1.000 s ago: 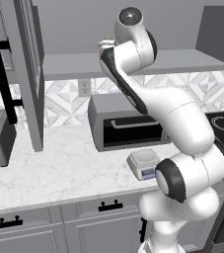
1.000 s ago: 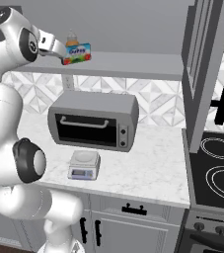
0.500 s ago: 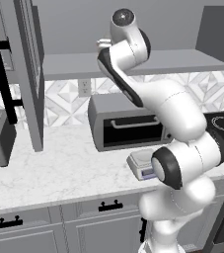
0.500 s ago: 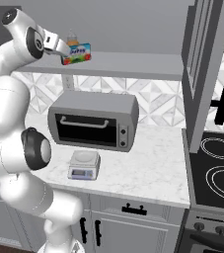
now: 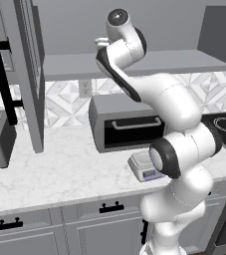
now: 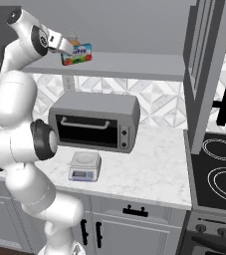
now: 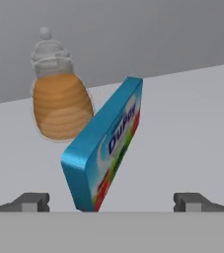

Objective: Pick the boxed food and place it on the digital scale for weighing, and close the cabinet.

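1. Since a second ago the arm has folded in toward the cabinet (image 5: 25, 74) shelf.
2. The gripper (image 7: 111, 200) stays wide open, grasping nothing.
3. The boxed food (image 7: 106, 143) stands tilted between its fingertips, beside the orange bottle (image 7: 59, 94).
4. The digital scale (image 6: 84, 166) waits below.

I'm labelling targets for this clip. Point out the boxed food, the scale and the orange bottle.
boxed food (image 7: 114, 143), hand view, printed face
scale (image 6: 85, 158), right base view, top plate
orange bottle (image 7: 60, 106), hand view, ribbed body
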